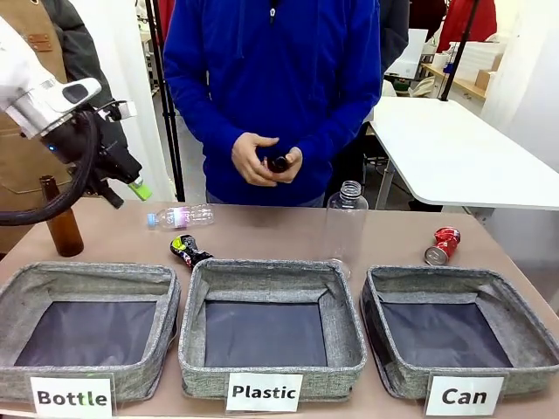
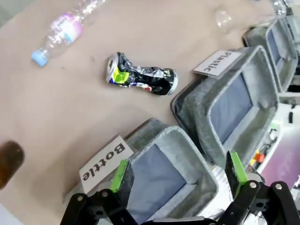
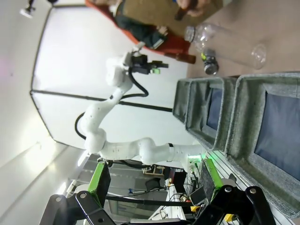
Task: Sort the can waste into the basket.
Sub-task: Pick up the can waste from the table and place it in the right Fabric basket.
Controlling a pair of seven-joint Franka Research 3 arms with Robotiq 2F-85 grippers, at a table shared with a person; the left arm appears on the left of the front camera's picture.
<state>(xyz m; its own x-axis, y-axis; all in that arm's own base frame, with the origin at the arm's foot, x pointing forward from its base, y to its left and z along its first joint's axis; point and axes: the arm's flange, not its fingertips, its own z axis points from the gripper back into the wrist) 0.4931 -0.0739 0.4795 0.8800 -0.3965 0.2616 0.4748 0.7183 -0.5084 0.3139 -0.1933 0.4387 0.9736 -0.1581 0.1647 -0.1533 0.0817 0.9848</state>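
Note:
The black can (image 1: 188,250) with green-yellow-red print lies crushed on the table just behind the gap between the "Bottle" and "Plastic" baskets; the left wrist view has this can (image 2: 140,77) ahead of the fingers. A crushed red can (image 1: 443,245) rests at the right, behind the "Can" basket (image 1: 437,285), which holds nothing. My left gripper (image 1: 127,190) hangs open above the table's far left, well above the black can. In its wrist view the left gripper (image 2: 178,166) is open with nothing between its fingers. My right gripper (image 3: 153,176) is open too, off the table's side.
A clear bottle (image 1: 347,229) stands upright behind the "Plastic" basket (image 1: 262,272). A small labelled bottle (image 1: 181,216) lies at the back left, a brown glass bottle (image 1: 63,223) stands at the far left by the "Bottle" basket (image 1: 87,275). The person's hands (image 1: 262,160) hold a brown glass bottle.

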